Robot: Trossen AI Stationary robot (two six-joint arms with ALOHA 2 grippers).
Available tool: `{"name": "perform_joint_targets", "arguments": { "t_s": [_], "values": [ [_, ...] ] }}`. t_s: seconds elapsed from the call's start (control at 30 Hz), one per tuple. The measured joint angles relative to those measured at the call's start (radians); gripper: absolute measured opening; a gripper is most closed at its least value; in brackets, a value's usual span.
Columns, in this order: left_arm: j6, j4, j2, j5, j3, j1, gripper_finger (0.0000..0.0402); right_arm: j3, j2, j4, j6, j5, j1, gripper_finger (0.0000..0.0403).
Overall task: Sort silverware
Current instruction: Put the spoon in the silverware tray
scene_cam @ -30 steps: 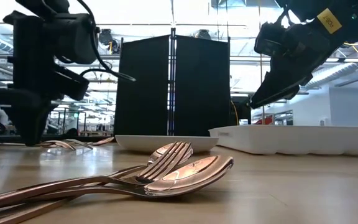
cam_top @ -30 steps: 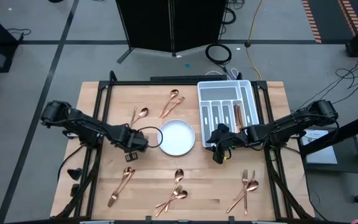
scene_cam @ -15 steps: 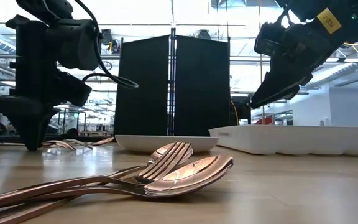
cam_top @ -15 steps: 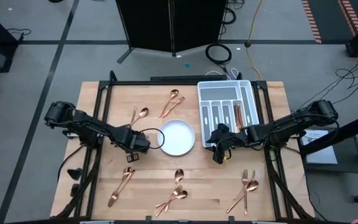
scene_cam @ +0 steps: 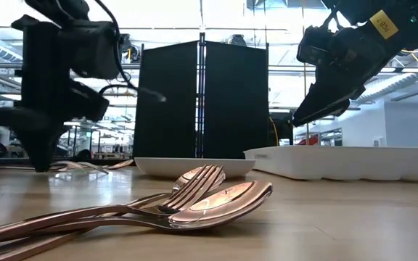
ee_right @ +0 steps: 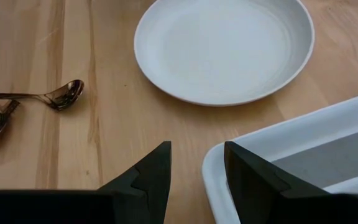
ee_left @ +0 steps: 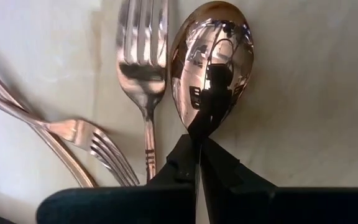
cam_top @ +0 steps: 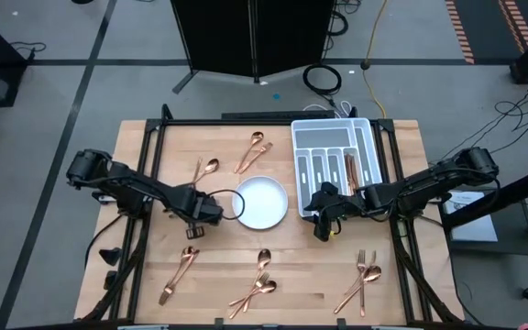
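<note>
Copper silverware lies in small heaps on the wooden table (cam_top: 154, 147). My left gripper (cam_top: 193, 231) points down at the middle-left heap (cam_top: 180, 273) and is shut on a spoon (ee_left: 211, 62). A fork (ee_left: 143, 62) lies beside that spoon and a second fork (ee_left: 107, 149) lies close by. My right gripper (cam_top: 324, 225) hangs open above the near-left corner of the white divided tray (cam_top: 333, 151), holding nothing. A few pieces (cam_top: 348, 167) lie in one tray slot. My left gripper pinches the spoon at its neck (ee_left: 201, 127), just behind the bowl, between its two shut fingers (ee_left: 229, 168). The fingers come from above, pointing down. The bowl faces up and sticks out ahead of the fingers, low over the table beside the fork. The gripper hides the handle.
A round white plate (cam_top: 262, 203) sits between the two grippers. Other silverware heaps lie at the near left, far middle (cam_top: 253, 151), near middle (cam_top: 259, 286) and near right (cam_top: 363, 280). A black panel (scene_cam: 200, 98) stands beyond the far edge.
My left gripper has shut on the spoon in the middle-left heap and has stayed low over it. The silverware lies where it was.
</note>
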Motion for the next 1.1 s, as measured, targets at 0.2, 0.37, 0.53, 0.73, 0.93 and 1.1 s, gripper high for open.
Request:
{"name": "perform_joint_targets", "arguments": {
  "t_s": [0.2, 0.37, 0.53, 0.73, 0.93, 1.1],
  "values": [
    [0.014, -0.006, -0.087, 0.051, 0.008, 0.001, 0.0002, 0.000, 0.000, 0.000, 0.000, -0.001, 0.000, 0.0139],
    [-0.030, 0.011, -0.195, 0.114, 0.008, 0.002, 0.0002, 0.000, 0.000, 0.000, 0.000, 0.000, 0.000, 0.0139],
    [-0.088, 0.113, -0.302, 0.134, 0.009, 0.003, 0.0001, 0.000, 0.000, 0.000, -0.006, 0.001, 0.000, 0.0139],
    [-0.121, 0.366, -0.346, 0.134, 0.009, 0.012, 0.0001, 0.000, -0.041, 0.006, -0.033, 0.003, 0.000, 0.0139],
    [-0.046, 0.762, -0.315, 0.209, -0.021, 0.040, 0.0001, 0.000, -0.103, 0.053, -0.061, 0.025, 0.000, 0.0139],
    [0.128, 1.087, -0.262, 0.243, -0.031, 0.064, 0.0001, 0.000, -0.113, 0.241, -0.148, -0.026, 0.000, 0.0139]
  ]
}}
